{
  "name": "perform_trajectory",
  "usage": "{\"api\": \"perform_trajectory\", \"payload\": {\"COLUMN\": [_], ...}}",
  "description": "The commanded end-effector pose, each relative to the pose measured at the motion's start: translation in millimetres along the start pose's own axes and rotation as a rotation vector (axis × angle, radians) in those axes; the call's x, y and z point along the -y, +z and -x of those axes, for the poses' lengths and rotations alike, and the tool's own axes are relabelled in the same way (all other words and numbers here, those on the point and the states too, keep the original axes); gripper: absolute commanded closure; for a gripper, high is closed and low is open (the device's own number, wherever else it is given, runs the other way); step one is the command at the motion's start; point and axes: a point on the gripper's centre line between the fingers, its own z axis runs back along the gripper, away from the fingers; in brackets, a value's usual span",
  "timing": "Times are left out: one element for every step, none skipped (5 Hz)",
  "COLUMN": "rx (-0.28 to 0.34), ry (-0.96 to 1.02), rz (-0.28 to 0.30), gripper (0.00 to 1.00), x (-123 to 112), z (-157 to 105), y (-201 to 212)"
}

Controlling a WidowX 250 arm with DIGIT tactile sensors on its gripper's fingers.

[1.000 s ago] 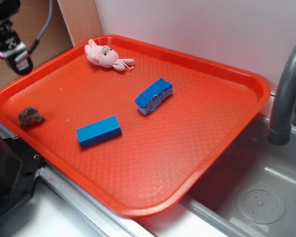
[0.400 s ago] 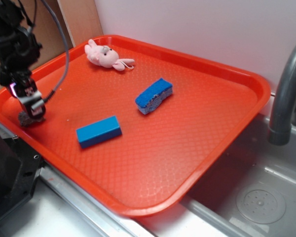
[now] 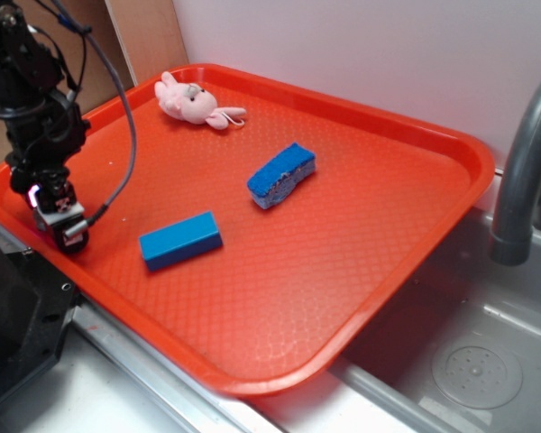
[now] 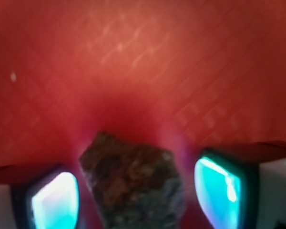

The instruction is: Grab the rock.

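The rock is a rough brown-grey lump lying on the orange tray. In the wrist view it sits between my two fingers, with a gap of tray showing on each side. My gripper is open around it, low over the tray. In the exterior view my gripper stands at the tray's left edge and hides the rock.
On the orange tray lie a blue block, a blue sponge and a pink plush toy at the back. A sink and grey faucet are on the right.
My gripper has come down from the upper left to the rock at the tray's left edge and now straddles it, hiding it in the exterior view.
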Motion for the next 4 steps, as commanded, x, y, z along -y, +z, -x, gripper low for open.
{"api": "perform_trajectory", "payload": {"rx": [0.023,0.108,0.122,0.153], "ry": [0.033,0.093,0.189,0.221], "rz": [-0.021,-0.045,-0.092,-0.130], "gripper": [1.00,1.00,1.00,1.00], "x": [-19.9,-16.1,-2.9,27.5], "z": [8.7,-7.4,-29.9,-49.1], "y": [10.8,52.2,105.0,142.9]}}
